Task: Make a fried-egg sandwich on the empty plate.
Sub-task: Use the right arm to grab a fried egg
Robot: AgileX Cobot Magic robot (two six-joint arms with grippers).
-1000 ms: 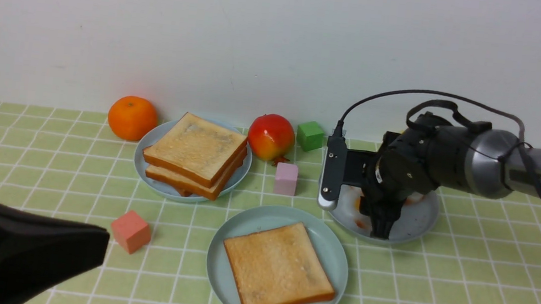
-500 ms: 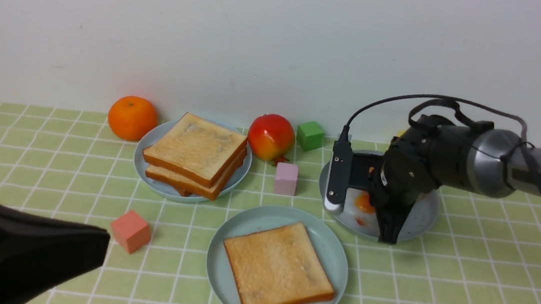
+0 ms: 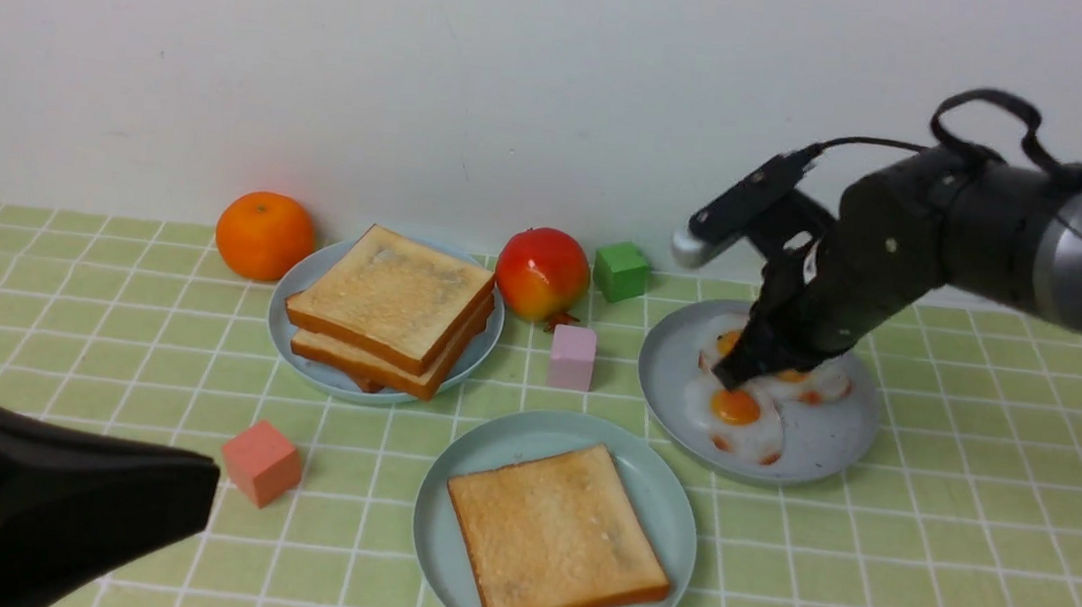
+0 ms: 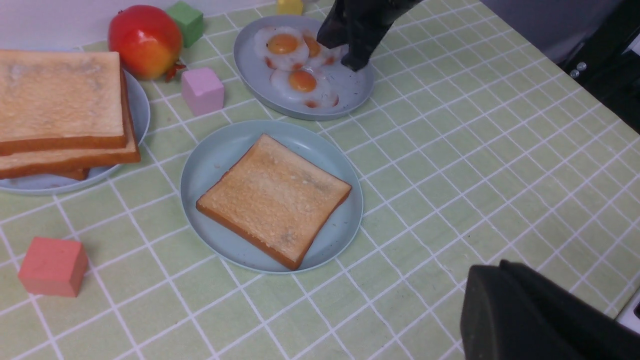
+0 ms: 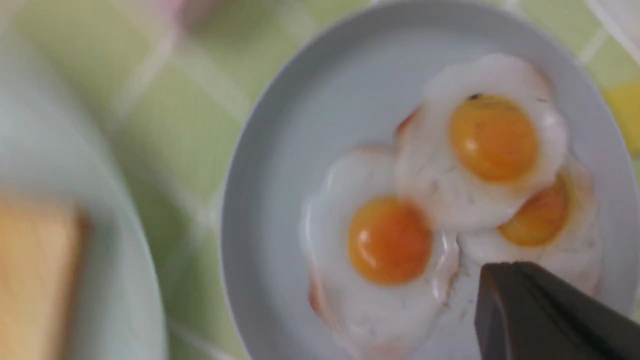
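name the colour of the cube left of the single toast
The cube is coral pink, clearest in the left wrist view.

Toast (image 3: 556, 538) on plate (image 3: 436, 534); eggs (image 3: 736, 410), perhaps three, behind-right.

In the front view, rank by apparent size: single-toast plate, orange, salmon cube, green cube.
1. single-toast plate
2. orange
3. salmon cube and green cube: salmon looks bigger but sits nearer, so unranked.

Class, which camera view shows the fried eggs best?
Right wrist view: the fried eggs fill it, all three yolks visible. Left wrist view shows them small, right gripper overlapping one; front view hides parts behind that gripper.
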